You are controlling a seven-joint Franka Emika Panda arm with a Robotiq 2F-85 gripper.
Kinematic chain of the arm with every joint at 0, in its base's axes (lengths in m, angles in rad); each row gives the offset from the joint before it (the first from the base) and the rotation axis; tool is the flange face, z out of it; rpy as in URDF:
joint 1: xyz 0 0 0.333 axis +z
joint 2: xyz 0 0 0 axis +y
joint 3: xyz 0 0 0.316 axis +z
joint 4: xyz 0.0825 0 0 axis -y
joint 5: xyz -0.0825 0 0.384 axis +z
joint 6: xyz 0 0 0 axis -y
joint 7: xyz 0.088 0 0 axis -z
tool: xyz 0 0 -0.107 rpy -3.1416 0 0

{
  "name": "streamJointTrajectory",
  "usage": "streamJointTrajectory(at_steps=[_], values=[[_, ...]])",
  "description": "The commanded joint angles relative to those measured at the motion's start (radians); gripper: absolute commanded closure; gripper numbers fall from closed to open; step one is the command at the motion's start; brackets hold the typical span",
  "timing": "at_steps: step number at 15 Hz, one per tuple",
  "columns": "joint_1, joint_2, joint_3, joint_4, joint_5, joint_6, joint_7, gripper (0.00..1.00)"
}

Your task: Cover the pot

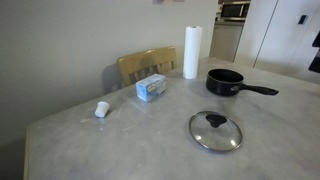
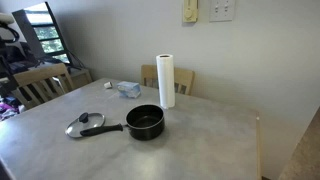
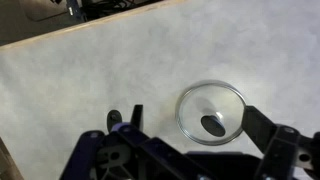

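Note:
The pot (image 1: 225, 82) is a small black saucepan with a long straight handle. It stands uncovered on the grey table in both exterior views, and shows again beside the paper roll (image 2: 145, 122). The glass lid (image 1: 216, 131) with metal rim and black knob lies flat on the table, apart from the pot, and appears too at the pot handle's end (image 2: 84, 124). In the wrist view the lid (image 3: 211, 111) lies below, between my gripper's (image 3: 195, 130) two spread fingers. The gripper is open and empty, high and off to one side of the lid. The arm shows at the far left edge of the second exterior view.
A white paper towel roll (image 1: 191, 51) stands upright near the pot. A blue and white box (image 1: 151, 88) and a small white cup (image 1: 101, 109) lie on the table. A wooden chair (image 1: 146, 64) stands at the table's far edge.

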Motion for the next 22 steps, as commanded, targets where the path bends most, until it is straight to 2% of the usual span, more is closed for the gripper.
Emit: streamJointTrajectory(at_steps=[1, 5, 9, 12, 13, 14, 17, 19, 20, 22], values=[[0.025, 0.004, -0.024, 0.001, -0.013, -0.002, 0.01, 0.0], [0.019, -0.094, -0.034, -0.089, -0.017, 0.001, 0.079, 0.0], [0.028, -0.046, -0.047, -0.15, -0.004, 0.19, 0.055, 0.0], [0.05, 0.059, -0.097, -0.142, 0.007, 0.379, -0.102, 0.0], [0.042, 0.091, -0.099, -0.113, -0.013, 0.359, -0.14, 0.0], [0.039, 0.001, -0.07, -0.152, -0.006, 0.325, -0.057, 0.0], [0.042, 0.067, -0.097, -0.13, -0.008, 0.348, -0.117, 0.0], [0.025, 0.09, -0.076, -0.119, -0.048, 0.328, -0.088, 0.0], [0.068, 0.136, -0.126, -0.112, 0.015, 0.378, -0.21, 0.0], [0.083, 0.188, -0.159, -0.081, 0.009, 0.418, -0.351, 0.0]])
